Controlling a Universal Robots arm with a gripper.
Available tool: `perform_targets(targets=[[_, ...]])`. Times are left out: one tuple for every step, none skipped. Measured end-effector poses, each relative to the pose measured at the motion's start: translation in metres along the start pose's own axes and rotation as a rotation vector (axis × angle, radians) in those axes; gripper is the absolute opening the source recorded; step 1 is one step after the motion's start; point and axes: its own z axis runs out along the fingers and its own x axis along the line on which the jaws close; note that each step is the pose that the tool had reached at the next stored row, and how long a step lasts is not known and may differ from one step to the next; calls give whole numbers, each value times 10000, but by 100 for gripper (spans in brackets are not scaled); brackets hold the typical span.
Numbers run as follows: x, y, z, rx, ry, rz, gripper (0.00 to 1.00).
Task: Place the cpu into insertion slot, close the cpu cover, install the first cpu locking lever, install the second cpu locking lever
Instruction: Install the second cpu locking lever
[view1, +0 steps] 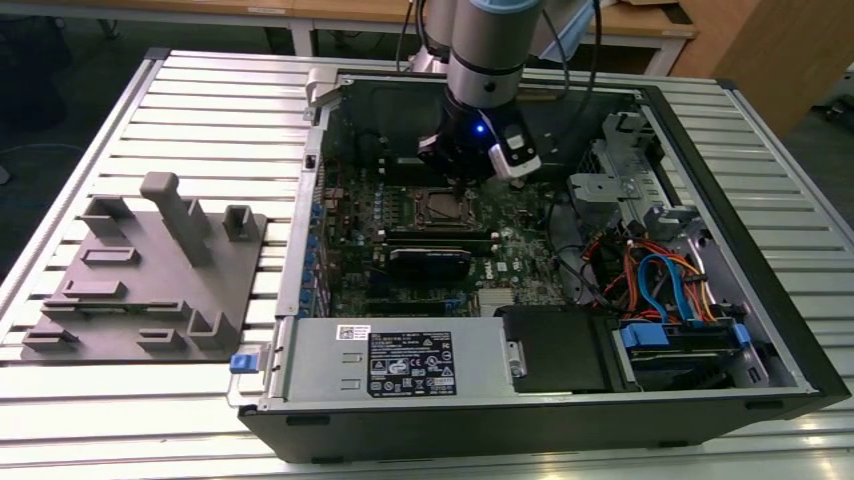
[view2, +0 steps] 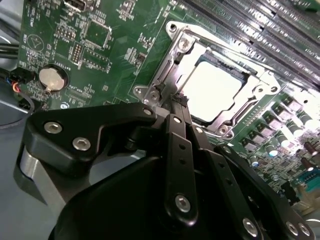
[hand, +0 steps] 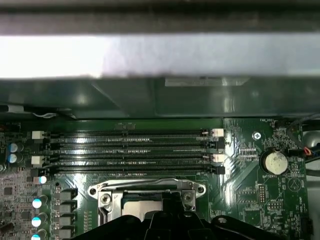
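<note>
Gripper (view2: 177, 102): seen in the second wrist view with its black fingers pressed together, nothing held between them, tips set at the edge of the socket frame.
Cpu (view2: 215, 92): seated in the insertion slot (view1: 438, 207), its bright metal top showing.
Cpu cover (view2: 176, 60): laid down flat around the chip, its window framing the chip.
Setting: the slot was found on the green motherboard (view1: 514, 268) inside the open computer case (view1: 747, 330), under the arm.
Nearby: a round coin battery (view2: 50, 77) was seen apart from the socket.
</note>
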Motion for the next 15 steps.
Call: perform_targets(targets=[[0,-6,-1,1,0,0,10],[0,-10,-1,0,0,0,10],[0,-12,-1,1,0,1,10],[0,-13,-1,1,0,0,10],[0,-16,-2,0,0,0,10],[0,-17,-2,1,1,0,10],[0,-19,-2,1,0,0,10],[-1,-22,-2,1,0,-1,10],[-1,-25,-3,2,0,-1,10],[-1,-29,-3,2,1,0,10],[-1,-34,-3,2,1,0,10],[-1,-38,-4,2,0,0,10],[-1,-42,-4,3,0,0,10],[-2,-47,-5,5,0,0,10],[-2,-52,-5,7,0,0,10]])
